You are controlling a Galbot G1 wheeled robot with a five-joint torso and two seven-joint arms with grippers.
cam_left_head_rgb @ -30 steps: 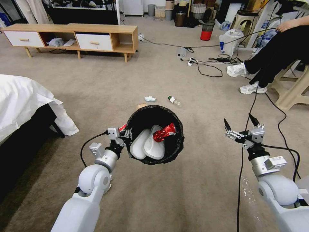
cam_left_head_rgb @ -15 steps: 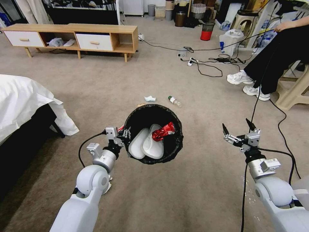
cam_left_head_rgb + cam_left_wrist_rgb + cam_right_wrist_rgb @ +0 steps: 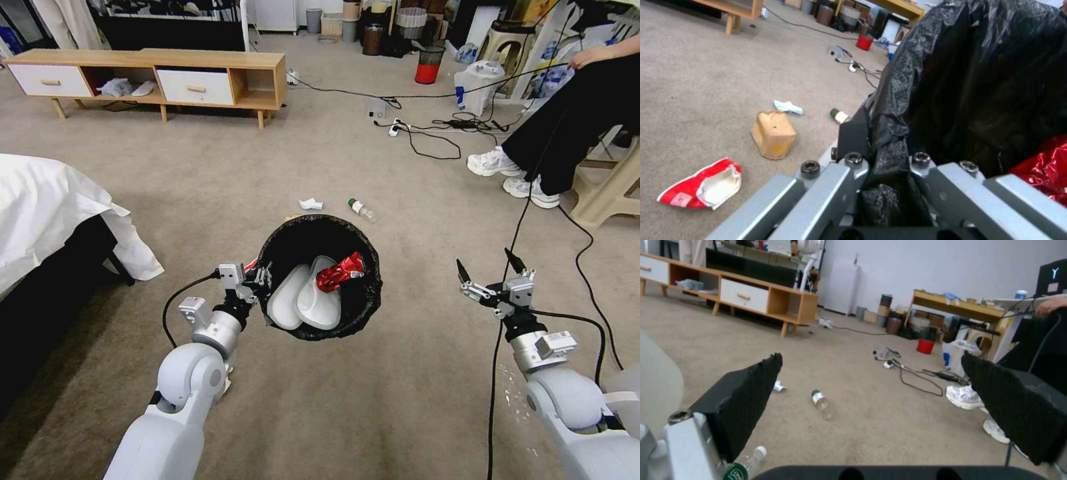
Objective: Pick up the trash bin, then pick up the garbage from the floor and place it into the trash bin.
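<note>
Left hand (image 3: 261, 275) clamped on trash bin (image 3: 363, 303) rim, right hand (image 3: 485, 272) wide, bottle (image 3: 361, 209) and tissue (image 3: 310, 204) beyond.

— What's lying on the floor (image 3: 373, 400)?

— Beige carpet. A tissue (image 3: 310, 204) near the middle, a clear bottle (image 3: 361, 209) just beside it at 3 o'clock.

— Anything closer in?

— A brown paper bag (image 3: 773, 134), with a crushed red-and-white cup (image 3: 702, 185) near it. A second bottle (image 3: 744, 461) lies apart from the first.

— And toward 12 o'clock?

— A wooden cabinet (image 3: 153, 77) at 11; black cables (image 3: 427, 130) at 1.
</note>
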